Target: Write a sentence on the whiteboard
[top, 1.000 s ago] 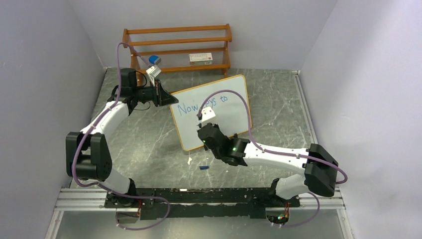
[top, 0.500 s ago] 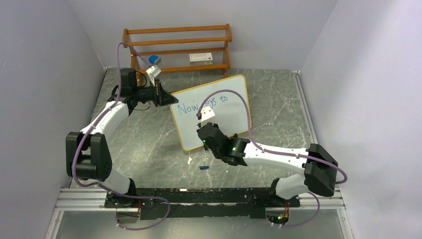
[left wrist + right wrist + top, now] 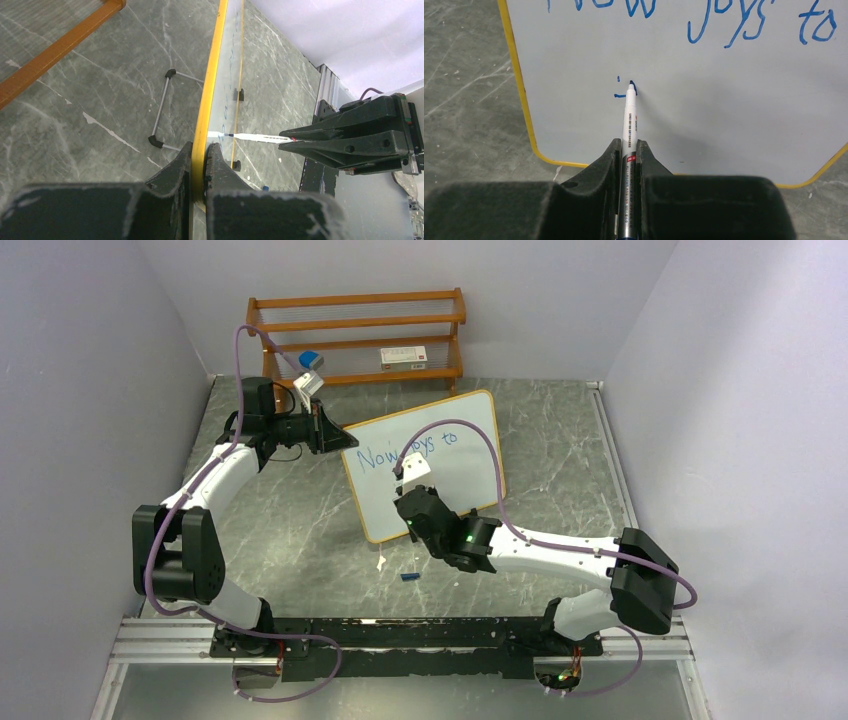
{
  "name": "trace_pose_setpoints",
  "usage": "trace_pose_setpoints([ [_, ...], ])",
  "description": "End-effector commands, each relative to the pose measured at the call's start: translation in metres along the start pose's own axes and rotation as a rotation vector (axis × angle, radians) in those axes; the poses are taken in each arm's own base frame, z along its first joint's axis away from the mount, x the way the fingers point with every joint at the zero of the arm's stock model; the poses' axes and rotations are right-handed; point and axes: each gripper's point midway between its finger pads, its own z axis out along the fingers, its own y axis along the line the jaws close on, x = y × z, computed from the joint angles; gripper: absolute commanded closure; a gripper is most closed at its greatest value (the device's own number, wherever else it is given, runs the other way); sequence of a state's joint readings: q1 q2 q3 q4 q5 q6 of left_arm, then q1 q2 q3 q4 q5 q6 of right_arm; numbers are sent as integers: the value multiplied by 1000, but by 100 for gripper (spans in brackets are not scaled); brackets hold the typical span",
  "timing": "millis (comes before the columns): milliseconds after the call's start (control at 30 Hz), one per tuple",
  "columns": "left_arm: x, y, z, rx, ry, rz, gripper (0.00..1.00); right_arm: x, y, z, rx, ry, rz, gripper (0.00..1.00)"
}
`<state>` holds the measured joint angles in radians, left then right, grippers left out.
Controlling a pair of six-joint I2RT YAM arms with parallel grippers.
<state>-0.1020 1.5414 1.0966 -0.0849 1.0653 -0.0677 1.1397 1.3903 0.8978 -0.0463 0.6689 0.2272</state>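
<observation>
The whiteboard (image 3: 470, 465) stands tilted on the table, yellow-framed, with the sentence (image 3: 378, 456) begun as blue "Now joys to" in its top row. My left gripper (image 3: 335, 435) is shut on the board's left frame edge (image 3: 202, 155). My right gripper (image 3: 629, 147) is shut on a white marker (image 3: 629, 120). The marker's tip touches the board below the first row, beside a few short blue strokes (image 3: 620, 94). In the left wrist view the marker (image 3: 250, 137) meets the board edge-on.
A brown wooden shelf rack (image 3: 355, 335) stands at the back wall, holding a blue-and-white item (image 3: 308, 359) and a white box (image 3: 403, 356). A small blue cap (image 3: 408, 577) and a white scrap (image 3: 381, 562) lie in front of the board. The board's wire stand (image 3: 162, 112) rests behind it.
My right gripper with the marker has crept very slightly up and left on the board. The left arm and the board have not moved.
</observation>
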Motion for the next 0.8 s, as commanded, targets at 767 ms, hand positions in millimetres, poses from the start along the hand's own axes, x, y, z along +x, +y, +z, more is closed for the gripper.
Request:
trace_pose_setpoints([
  [767,60,37,13,-154,149,-21,95,-17,6,7,-22,-36,32,100],
])
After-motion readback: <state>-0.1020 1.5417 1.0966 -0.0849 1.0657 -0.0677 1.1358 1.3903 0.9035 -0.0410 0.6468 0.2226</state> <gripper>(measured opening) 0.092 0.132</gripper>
